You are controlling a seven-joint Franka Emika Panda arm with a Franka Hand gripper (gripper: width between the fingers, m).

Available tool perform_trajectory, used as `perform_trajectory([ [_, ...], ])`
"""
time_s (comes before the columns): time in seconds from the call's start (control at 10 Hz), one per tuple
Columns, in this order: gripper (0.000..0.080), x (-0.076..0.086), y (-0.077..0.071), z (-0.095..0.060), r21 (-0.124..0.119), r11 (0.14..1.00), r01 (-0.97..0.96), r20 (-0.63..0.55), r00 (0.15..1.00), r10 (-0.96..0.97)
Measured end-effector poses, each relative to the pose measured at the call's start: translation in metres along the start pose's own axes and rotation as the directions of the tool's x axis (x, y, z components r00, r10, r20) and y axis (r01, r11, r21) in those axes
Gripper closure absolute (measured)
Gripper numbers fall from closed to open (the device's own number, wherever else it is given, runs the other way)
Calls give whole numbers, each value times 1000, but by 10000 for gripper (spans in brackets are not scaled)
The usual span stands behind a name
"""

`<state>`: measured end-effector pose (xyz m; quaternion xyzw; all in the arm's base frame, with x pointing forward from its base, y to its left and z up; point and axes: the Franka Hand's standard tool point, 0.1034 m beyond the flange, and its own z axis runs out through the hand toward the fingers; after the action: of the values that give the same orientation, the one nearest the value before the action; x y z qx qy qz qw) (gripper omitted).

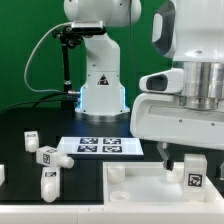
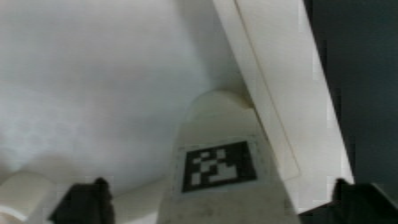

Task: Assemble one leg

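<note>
My gripper [image 1: 190, 166] hangs over the exterior view's right end of the large white panel [image 1: 140, 192]. One white leg [image 1: 193, 172] with a black-and-white tag stands upright between its fingers, on or just above the panel near the corner. In the wrist view the leg [image 2: 228, 160] sits midway in the gripper [image 2: 222, 205], tag facing the camera. The dark fingertips [image 2: 80, 202] stand apart on either side of it, with a gap showing. The panel's raised rim [image 2: 267, 70] runs past the leg.
Three more tagged white legs [image 1: 30, 141] [image 1: 47, 156] [image 1: 50, 181] lie on the black table at the exterior view's left. The marker board [image 1: 100, 146] lies behind the panel. The arm's white base [image 1: 100, 90] stands at the back.
</note>
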<state>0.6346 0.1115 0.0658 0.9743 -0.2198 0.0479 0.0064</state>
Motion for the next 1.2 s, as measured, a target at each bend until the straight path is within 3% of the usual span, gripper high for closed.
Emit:
perform_trajectory([
  [0.1,276,0,0,0,-1,1000,1,0,1000,-1],
  [0.2,462,0,0,0,1,1000,-24,1,1000,24],
  [0.3,515,0,0,0,3,993,-120,3,993,120],
  [0.6,515,-1,-1,0,3,946,-324,5,946,324],
  [0.8,515,2,-4,1,-26,788,-615,38,787,616],
  [1.2,515,3,-8,2,-44,266,-963,85,262,961],
])
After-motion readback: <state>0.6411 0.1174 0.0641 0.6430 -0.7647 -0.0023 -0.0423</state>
